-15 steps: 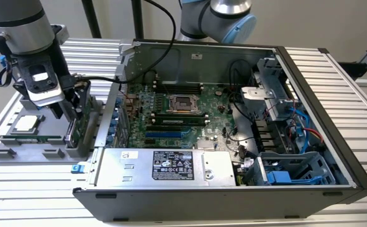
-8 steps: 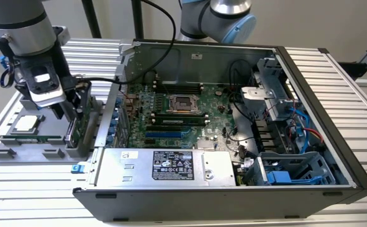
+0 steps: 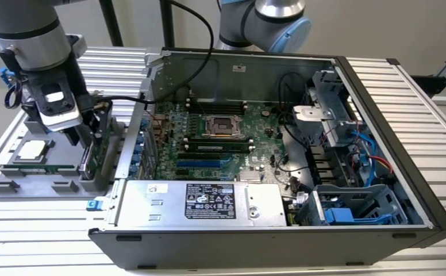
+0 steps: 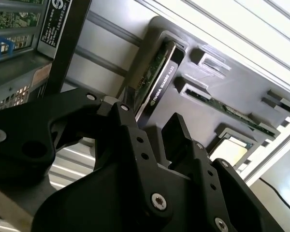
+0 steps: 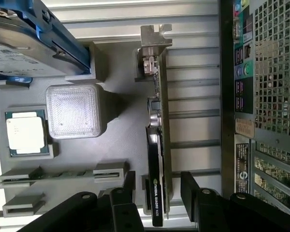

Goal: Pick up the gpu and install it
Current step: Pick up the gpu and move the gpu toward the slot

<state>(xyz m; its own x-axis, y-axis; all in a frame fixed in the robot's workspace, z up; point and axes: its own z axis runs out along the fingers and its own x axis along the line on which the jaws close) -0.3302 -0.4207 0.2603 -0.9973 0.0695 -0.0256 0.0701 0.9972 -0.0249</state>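
Note:
The gpu (image 5: 158,145) stands on edge in a slot of the grey holder tray (image 5: 121,140), black shroud on one face and green board on the other, with its metal bracket (image 5: 154,36) at one end. In the exterior view the gpu (image 3: 91,158) is at the left, beside the open computer case (image 3: 407,144). My gripper (image 5: 159,191) is open and straddles the card's end, one finger (image 5: 129,183) on each side, with a small gap to the card. In the second wrist view the gpu (image 4: 157,82) runs away from the gripper (image 4: 152,128).
The tray also holds a processor chip (image 5: 26,133), a thin memory stick (image 5: 63,174), a clear square block (image 5: 72,111) and a silver hard drive with a blue frame (image 5: 24,48). The case shows the motherboard (image 3: 207,144) and the power supply (image 3: 200,201). A second arm (image 3: 269,17) stands behind.

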